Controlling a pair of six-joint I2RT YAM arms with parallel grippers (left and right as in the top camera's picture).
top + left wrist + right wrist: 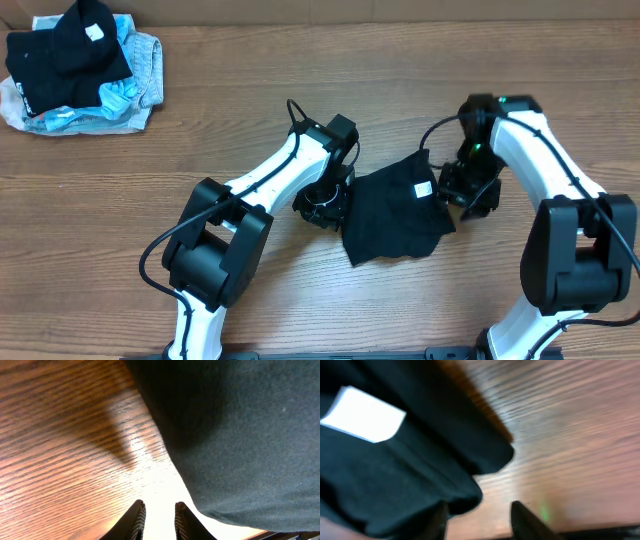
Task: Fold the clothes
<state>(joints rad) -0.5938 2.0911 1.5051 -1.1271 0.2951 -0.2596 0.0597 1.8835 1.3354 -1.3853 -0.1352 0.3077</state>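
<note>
Black clothes (pixel 395 215) with white label (pixel 423 189), brown wood-grain table (pixel 300 90), pale blue garments (pixel 135 95)

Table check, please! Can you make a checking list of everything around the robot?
Surface: wooden table, brown grain.
Job's things: black garment bunched between the arms, white label facing up.
Clutter: heap of clothes in the far left corner, black and pale blue.
End effectors: left end effector open at the garment's left edge; right end effector open at its right edge; neither grips it.
Cables: black cable looping off each arm.
Surroundings: tan strip behind the table.
</note>
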